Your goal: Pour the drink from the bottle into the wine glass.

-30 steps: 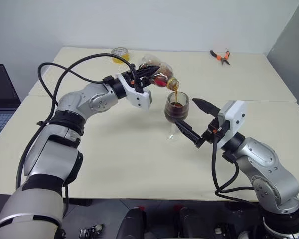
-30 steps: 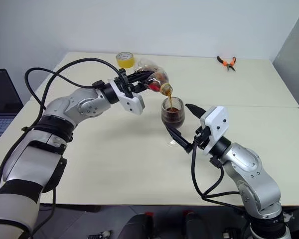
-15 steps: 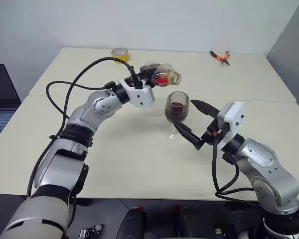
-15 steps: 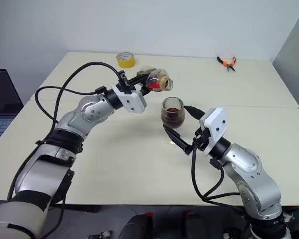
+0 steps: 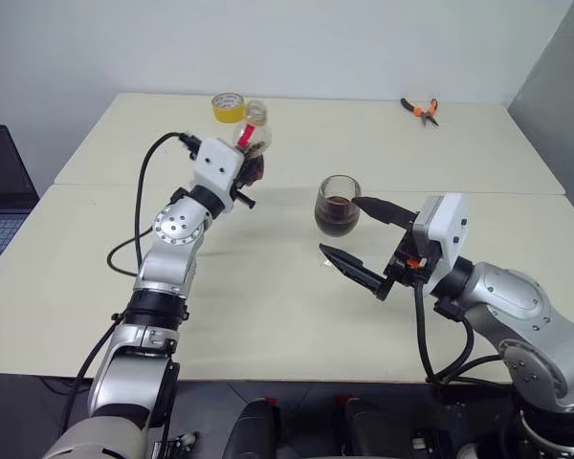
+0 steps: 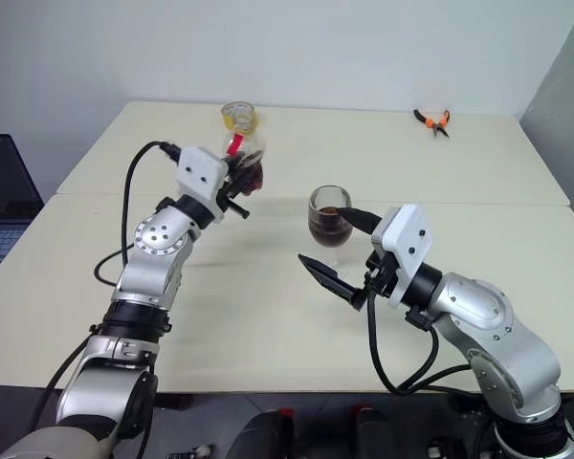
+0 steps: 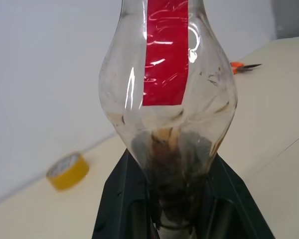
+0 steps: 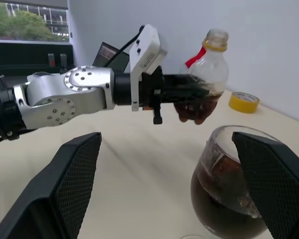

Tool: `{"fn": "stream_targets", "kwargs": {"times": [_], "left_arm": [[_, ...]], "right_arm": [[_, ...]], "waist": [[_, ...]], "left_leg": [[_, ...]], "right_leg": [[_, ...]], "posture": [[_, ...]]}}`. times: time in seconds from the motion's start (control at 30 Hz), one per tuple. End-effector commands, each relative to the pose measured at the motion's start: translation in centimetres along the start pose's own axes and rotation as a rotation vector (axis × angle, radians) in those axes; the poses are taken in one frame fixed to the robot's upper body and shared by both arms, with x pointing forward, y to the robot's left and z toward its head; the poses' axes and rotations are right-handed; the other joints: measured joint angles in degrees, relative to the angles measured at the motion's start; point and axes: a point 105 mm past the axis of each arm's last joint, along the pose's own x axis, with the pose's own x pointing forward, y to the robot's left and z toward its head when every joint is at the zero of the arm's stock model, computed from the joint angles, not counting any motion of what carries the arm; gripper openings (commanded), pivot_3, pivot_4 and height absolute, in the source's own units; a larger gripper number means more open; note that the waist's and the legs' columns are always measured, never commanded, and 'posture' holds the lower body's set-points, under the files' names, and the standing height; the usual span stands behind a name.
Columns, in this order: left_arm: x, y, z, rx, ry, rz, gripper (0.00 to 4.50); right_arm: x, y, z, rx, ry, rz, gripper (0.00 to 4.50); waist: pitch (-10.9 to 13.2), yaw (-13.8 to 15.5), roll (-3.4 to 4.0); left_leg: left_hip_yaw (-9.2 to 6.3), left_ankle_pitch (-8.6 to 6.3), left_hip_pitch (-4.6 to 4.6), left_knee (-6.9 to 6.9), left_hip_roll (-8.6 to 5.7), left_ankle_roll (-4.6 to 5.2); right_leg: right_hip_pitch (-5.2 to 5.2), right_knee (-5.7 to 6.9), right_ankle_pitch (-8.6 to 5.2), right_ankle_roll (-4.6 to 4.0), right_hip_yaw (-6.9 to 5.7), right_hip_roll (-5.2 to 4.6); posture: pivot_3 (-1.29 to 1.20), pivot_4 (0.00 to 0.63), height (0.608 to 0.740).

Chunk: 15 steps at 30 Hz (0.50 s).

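Two head views, one scene. Item: cream table [image 5: 268, 287], two tops butted along a seam. Item: wine glass [image 5: 338, 206], upright near the table's middle, bowl partly filled with the drink [image 5: 337, 214], dark brown. Item: bottle [image 5: 252, 142], upright, held off the table to the robot's left of the glass and well apart from it; red label strip at the neck, open mouth up, a dark remnant in its base. Left gripper [image 5: 250, 164] is clamped on the bottle's lower body. Right gripper [image 5: 354, 237] stands wide apart, one finger beside the glass bowl, the other low near the foot; whether either touches the glass cannot be told. Far side of the table: yellow tape roll [image 5: 228, 105] just behind the bottle, orange-handled pliers [image 5: 421, 109] towards the far right corner. Laptop [image 5: 2, 186] off the table's left edge.

Left wrist view. Bottle [image 7: 168, 99] rises between the two black fingers [image 7: 122, 199], which press its lower body from either side; the red strip runs up its front, brown residue pools at the bottom. Tape roll [image 7: 68, 171] and pliers [image 7: 241, 65] lie on the table behind.

Right wrist view. Two black fingers [image 8: 72, 179] spread far apart, glass [image 8: 229, 194] between them and nearer one finger, drink filling the lower bowl. Beyond it the left gripper [image 8: 184, 94] holds the bottle [image 8: 207, 74] upright; the tape roll [image 8: 244, 101] lies past it.
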Motion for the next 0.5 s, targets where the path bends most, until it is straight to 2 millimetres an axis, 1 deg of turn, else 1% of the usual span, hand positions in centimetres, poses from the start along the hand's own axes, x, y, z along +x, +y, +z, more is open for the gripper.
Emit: {"fn": "stream_targets", "kwargs": {"times": [0.03,0.23,0.37,0.5], "left_arm": [[-0.6,1.1,-0.2,-0.077,-0.013,0.089,0.63],[-1.1,2.0,-3.8,-0.202,0.077,0.225,0.63],[-1.1,2.9,-4.6,-0.234,0.093,0.298,0.63],[-1.2,3.2,-5.2,-0.240,0.100,0.331,0.63]], "right_arm": [[-0.2,0.1,1.5,-0.004,-0.009,0.009,4.50],[-0.1,-0.2,1.4,-0.017,0.015,0.005,4.50],[0.1,-0.3,1.8,-0.019,-0.019,-0.004,4.50],[0.1,-0.2,1.9,-0.020,-0.024,0.004,4.50]], "waist": [[0.0,0.1,-0.01],[0.0,0.4,-0.07],[0.0,0.4,-0.08],[-0.1,0.4,-0.10]], "left_leg": [[0.00,-0.01,0.00,0.00,0.00,0.02],[0.00,-0.05,-0.02,0.01,-0.03,0.08],[0.00,-0.05,-0.03,0.00,-0.02,0.09],[0.00,-0.05,-0.04,0.00,-0.03,0.09]], "right_leg": [[0.01,0.00,0.00,0.00,0.00,-0.01],[0.02,-0.03,0.00,0.00,0.00,-0.03],[0.00,-0.02,0.00,0.00,-0.01,-0.02],[0.01,-0.02,0.00,0.00,-0.02,-0.03]], "posture": [[0.00,0.150,0.740],[0.00,0.150,0.740],[0.00,0.150,0.740],[0.00,0.150,0.740]]}}
